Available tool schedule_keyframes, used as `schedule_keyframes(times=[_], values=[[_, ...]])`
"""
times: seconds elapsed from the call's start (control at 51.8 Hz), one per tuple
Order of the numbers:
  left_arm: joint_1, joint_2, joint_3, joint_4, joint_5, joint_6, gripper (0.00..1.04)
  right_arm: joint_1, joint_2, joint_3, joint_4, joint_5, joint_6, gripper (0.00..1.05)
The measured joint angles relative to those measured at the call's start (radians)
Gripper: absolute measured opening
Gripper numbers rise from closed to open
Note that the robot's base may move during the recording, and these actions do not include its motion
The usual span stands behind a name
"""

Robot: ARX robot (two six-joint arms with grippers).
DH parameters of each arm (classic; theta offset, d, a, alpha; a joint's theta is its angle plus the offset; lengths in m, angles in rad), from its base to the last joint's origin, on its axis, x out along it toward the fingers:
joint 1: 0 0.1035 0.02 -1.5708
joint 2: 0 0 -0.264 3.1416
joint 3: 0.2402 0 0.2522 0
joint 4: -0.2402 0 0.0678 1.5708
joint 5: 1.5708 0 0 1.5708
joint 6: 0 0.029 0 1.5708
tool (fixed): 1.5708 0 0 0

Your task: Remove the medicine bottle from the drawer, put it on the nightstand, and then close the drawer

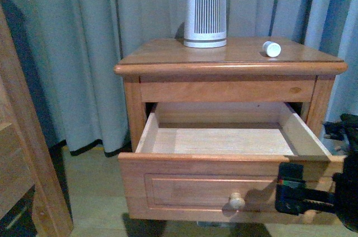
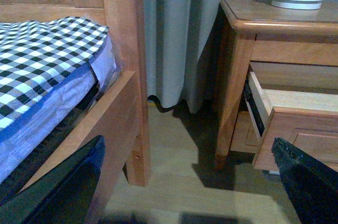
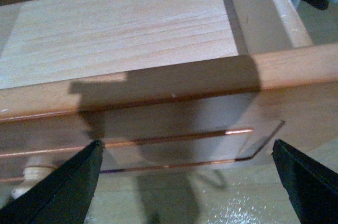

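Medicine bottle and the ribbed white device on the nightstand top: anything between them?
Nothing. In the front view, only bare glossy nightstand top separates the medicine bottle from the ribbed white device.

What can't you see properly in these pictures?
- Front view: the right claw is cut off by the picture's edge.
- Front view: the medicine bottle is too small for label reading.
- Front view: the drawer front hides the nightstand below.
- Left wrist view: the bottle is out of frame.

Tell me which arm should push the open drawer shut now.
Right. Its claw hangs open just in front of the drawer panel, near the knob. The left claw is off beside the bed frame, farther away. The medicine bottle already lies on the nightstand.
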Motion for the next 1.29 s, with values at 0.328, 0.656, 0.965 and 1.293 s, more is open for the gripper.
schedule_keyframes(times=[0.328, 0.656, 0.965, 1.293], values=[[0.000, 0.000, 0.000, 0.000, 0.000, 0.000, 0.98, -0.034, 0.302, 0.505, -0.111, 0.025, -0.151, 0.98], [0.000, 0.000, 0.000, 0.000, 0.000, 0.000, 0.98, -0.067, 0.466, 0.848, -0.262, 0.027, -0.265, 0.98], [0.000, 0.000, 0.000, 0.000, 0.000, 0.000, 0.98, -0.078, 0.314, 0.661, -0.268, -0.009, -0.167, 0.98], [0.000, 0.000, 0.000, 0.000, 0.000, 0.000, 0.98, -0.148, -0.299, 0.180, -0.376, -0.076, -0.126, 0.98]])
